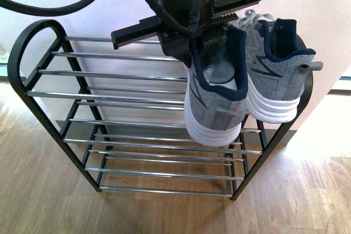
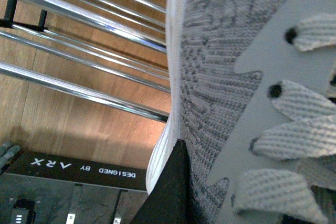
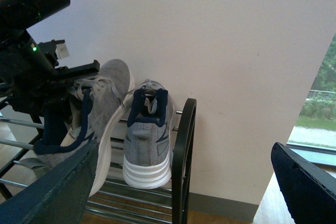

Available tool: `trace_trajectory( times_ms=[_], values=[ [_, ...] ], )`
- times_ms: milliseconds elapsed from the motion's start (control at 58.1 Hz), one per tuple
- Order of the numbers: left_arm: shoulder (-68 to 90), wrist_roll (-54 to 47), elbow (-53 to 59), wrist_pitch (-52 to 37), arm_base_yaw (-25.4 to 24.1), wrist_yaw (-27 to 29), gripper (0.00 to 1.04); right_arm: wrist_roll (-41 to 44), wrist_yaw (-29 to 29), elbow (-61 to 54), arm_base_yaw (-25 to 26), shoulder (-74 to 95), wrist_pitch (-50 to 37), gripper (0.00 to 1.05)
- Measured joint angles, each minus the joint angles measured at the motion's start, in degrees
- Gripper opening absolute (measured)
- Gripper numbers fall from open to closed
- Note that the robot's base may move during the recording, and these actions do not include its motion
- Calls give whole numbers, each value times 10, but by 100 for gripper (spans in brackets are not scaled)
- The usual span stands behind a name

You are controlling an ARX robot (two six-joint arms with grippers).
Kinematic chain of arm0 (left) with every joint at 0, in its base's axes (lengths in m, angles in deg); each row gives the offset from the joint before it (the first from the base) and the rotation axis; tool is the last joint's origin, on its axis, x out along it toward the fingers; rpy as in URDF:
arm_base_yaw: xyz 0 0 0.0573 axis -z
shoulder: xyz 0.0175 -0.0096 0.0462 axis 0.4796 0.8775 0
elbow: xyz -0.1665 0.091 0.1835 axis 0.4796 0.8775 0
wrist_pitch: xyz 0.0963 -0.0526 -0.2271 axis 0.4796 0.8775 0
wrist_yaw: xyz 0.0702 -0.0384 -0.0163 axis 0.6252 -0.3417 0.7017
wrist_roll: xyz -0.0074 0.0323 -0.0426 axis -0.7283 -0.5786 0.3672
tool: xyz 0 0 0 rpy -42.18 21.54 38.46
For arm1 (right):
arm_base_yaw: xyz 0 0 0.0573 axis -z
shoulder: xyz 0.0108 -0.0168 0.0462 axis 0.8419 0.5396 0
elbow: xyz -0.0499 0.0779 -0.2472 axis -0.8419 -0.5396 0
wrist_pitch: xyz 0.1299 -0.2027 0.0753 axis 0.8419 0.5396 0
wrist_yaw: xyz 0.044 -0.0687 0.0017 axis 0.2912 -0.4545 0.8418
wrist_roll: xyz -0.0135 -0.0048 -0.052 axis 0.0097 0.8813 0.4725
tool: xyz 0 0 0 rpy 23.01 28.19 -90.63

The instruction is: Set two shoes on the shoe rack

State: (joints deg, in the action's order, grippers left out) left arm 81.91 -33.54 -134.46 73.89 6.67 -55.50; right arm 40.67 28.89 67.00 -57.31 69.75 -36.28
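L end effector clamped on grey sneaker, 2nd sneaker beside it on shoe rack, R end effector fingers apart.

Seemingly a home hallway: light wood-plank floor, plain white wall, black-framed chrome-barred shoe rack against it.

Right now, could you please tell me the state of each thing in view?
held shoe: clamped at its collar, tilted, not set flat.
second shoe: resting on the rack's top tier.
shoe rack: upright on the floor.
left end effector: shut on the held shoe.
right end effector: open, holding nothing.
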Motion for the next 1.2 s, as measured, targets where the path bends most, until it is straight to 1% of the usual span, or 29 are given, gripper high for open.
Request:
trace_trajectory(
  times_ms=[430,602,792,912,947,1016,1102,1205],
  values=[
    [24,-4,-11,-5,-16,2,2,0,0,0,0,0,0,95],
    [56,-11,-54,4,-17,-8,2,0,0,0,0,0,0,95],
    [94,-41,-121,37,-21,-5,2,0,0,0,0,0,0,95],
    [104,-54,-137,36,-24,0,2,0,0,0,0,0,0,95],
    [104,-56,-138,36,-25,0,4,0,0,0,0,0,0,95],
    [104,-59,-138,23,-27,-1,16,0,0,0,0,0,0,95],
    [102,-61,-137,15,-28,-6,29,0,0,0,0,0,0,95],
    [90,-61,-118,3,-31,-25,50,0,0,0,0,0,0,95]
  ],
)
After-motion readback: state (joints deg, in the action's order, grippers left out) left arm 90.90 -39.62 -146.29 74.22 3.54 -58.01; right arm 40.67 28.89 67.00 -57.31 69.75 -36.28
